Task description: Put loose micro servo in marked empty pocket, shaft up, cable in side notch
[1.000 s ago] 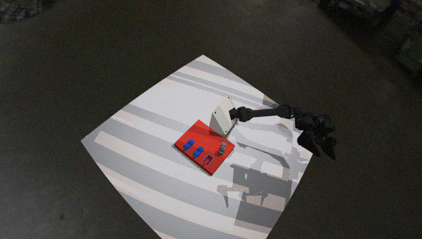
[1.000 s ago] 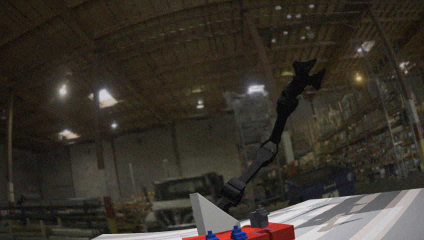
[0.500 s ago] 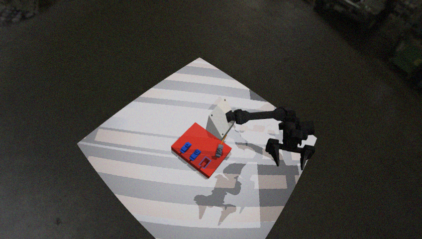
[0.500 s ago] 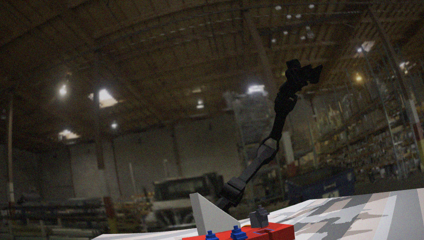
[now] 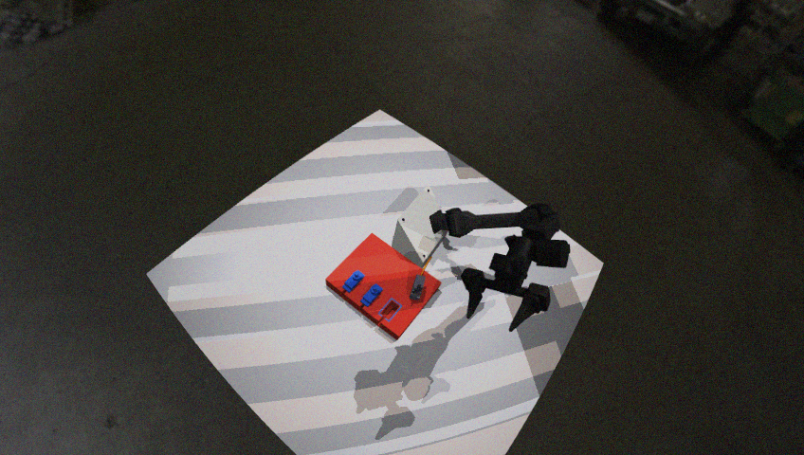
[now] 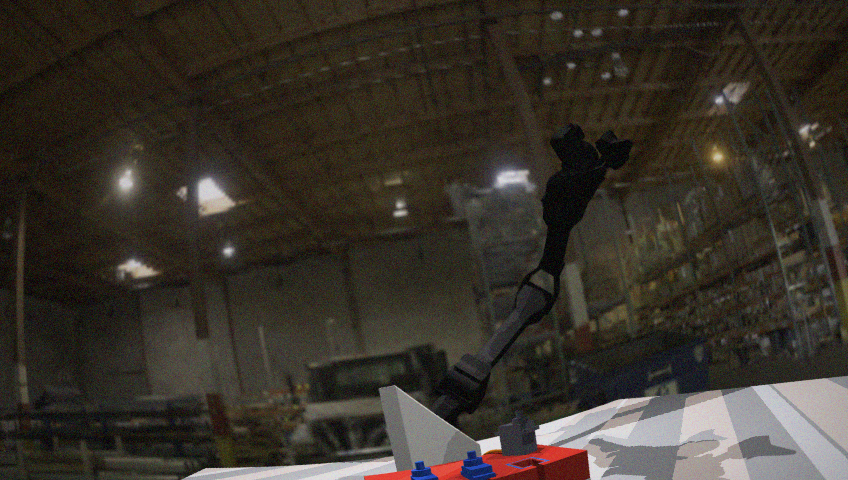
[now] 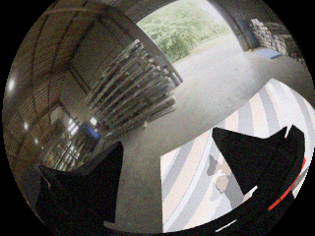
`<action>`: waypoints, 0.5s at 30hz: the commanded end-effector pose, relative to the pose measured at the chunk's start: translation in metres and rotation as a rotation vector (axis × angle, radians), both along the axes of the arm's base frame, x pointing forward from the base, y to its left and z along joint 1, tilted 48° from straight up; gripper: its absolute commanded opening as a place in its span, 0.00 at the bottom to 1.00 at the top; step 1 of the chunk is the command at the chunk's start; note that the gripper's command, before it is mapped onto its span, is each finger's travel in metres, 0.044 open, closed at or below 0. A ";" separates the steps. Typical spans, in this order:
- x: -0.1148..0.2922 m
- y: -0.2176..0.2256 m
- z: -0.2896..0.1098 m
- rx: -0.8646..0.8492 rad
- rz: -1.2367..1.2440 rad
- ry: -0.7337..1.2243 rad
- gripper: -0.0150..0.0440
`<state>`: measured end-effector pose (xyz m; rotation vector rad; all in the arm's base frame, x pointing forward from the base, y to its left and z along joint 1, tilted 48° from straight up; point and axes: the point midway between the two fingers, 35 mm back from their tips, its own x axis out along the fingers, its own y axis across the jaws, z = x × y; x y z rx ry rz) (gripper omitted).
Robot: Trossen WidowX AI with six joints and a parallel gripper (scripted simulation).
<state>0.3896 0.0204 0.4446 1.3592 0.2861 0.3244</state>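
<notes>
Servo [image 5: 416, 289] stands upright on the red deck [image 5: 383, 267], near the deck's corner closest to the arm, with its cable [image 5: 433, 251] running off that corner toward the arm's base. It is outside the pocket [image 5: 390, 308], the blue-outlined slot just beside it along the deck's near edge, toward the bench's [image 5: 270, 316] bottom corner in the top view. Two blue servos [image 5: 354, 280] [image 5: 372, 295] sit in the same row farther along that edge. A pale wedge-shaped plate [image 5: 417, 215] leans at the deck's far corner, beside the arm's base.

Above the striped bench, the hand [image 5: 501, 307] is raised high, well apart from the deck and off toward the bench's right corner. Its two dark fingers [image 5: 473, 296] are spread wide and grip nothing. From the wrist view both fingers frame the striped bench surface, with a sliver of red at the right edge.
</notes>
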 end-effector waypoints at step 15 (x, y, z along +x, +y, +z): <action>0.011 0.005 -0.130 0.270 0.006 0.558 1.00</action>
